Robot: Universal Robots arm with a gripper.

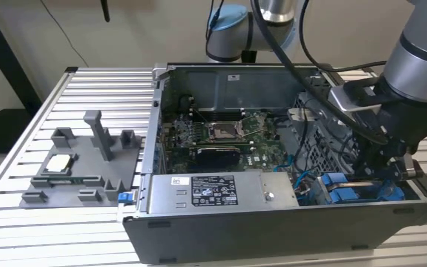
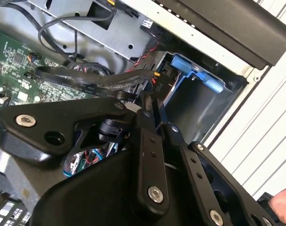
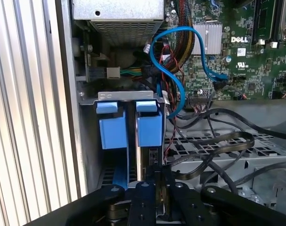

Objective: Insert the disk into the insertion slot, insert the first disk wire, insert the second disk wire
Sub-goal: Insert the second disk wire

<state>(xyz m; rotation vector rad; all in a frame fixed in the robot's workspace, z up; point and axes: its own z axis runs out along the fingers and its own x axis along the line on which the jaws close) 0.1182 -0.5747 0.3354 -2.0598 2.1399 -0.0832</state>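
Two bright blue carriers stand side by side in the drive cage at the case's front corner, on the exterior view's right. The one nearer the motherboard (image 3: pixel 149 125) carries the disk, whose silver edge (image 3: pixel 142 157) shows below it. My gripper (image 1: pixel 382 169) reaches down into this cage. In both wrist views its fingers (image 2: pixel 147 141) are close together on a small black connector (image 2: pixel 157 84) with thin red and black wires (image 3: pixel 169 136), held against the disk's end. A blue disk wire (image 3: pixel 180 61) loops loose above the cage.
The grey power supply box (image 1: pixel 213 192) lies along the case's front. The motherboard (image 1: pixel 221 133) fills the case floor. Flat black cables (image 3: pixel 218 150) cross a perforated metal plate beside the cage. A grey fixture tray (image 1: pixel 80 167) sits on the slatted table at the exterior view's left.
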